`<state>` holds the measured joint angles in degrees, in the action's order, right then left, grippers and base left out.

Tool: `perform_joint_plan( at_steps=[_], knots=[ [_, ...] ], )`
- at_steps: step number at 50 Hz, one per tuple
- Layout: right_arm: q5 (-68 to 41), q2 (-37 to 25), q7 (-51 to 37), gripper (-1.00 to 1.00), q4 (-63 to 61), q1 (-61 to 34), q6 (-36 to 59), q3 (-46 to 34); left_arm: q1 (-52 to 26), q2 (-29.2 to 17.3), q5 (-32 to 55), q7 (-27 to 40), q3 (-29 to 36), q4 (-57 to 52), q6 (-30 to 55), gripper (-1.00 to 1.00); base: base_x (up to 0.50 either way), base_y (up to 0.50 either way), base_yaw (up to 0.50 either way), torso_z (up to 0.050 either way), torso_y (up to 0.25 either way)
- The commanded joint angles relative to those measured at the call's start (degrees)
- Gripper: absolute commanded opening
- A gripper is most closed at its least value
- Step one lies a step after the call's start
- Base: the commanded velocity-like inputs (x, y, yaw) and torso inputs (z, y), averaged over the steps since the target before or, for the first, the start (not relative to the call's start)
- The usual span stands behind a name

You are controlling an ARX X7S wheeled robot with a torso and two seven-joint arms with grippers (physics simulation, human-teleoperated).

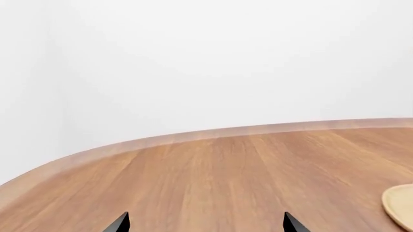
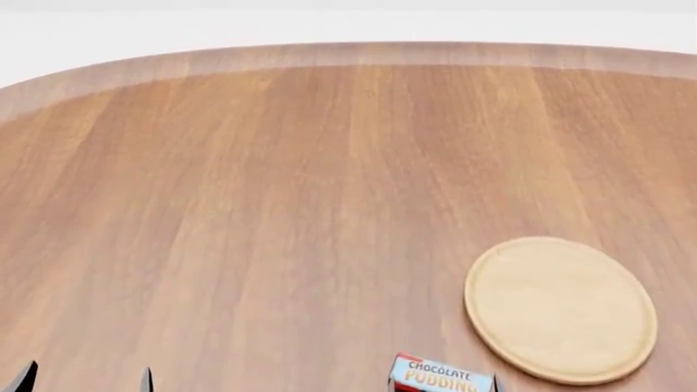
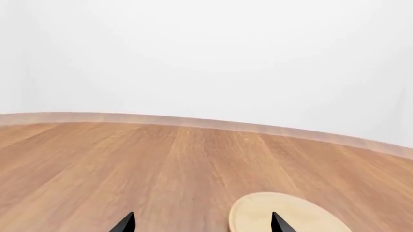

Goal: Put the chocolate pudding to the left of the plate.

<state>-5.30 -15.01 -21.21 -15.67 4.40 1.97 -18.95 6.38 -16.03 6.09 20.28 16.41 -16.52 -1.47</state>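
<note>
The chocolate pudding (image 2: 436,376), a small carton with a light blue lettered top and a red edge, shows at the bottom of the head view. My right gripper (image 2: 442,385) is open, with one dark fingertip (image 2: 495,383) only overlapping the carton's right side in that view. In the right wrist view this gripper (image 3: 202,223) shows only its two tips, and the carton is hidden there. The plate (image 2: 561,309), a pale tan round disc, lies just ahead and to the right of the carton; it also shows as the plate (image 3: 284,215) and the plate (image 1: 400,203). My left gripper (image 2: 83,380) is open over bare table, far left of the carton.
The rounded wooden table (image 2: 273,180) stretches ahead and to the left of the plate. Its far edge (image 2: 348,53) curves against a white background. Nothing else stands on it in these views.
</note>
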Motion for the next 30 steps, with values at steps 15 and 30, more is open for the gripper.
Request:
perform_joint_plan(
  at_steps=[15, 30],
  knots=[
    [-0.1, -0.4, -0.5, 1.00, 0.5, -0.4, -0.1, -0.7, 0.0, -0.5, 0.5, 0.5, 0.3, -0.2, -0.3, 1.00, 0.11, 0.00, 0.00, 0.000, 0.000],
    [-0.2, -0.7, -0.8, 1.00, 0.6, -0.6, 0.1, -1.1, -0.1, -0.6, 0.6, 0.7, 0.7, 0.3, -0.6, 1.00, 0.11, 0.00, 0.00, 0.000, 0.000]
  ],
)
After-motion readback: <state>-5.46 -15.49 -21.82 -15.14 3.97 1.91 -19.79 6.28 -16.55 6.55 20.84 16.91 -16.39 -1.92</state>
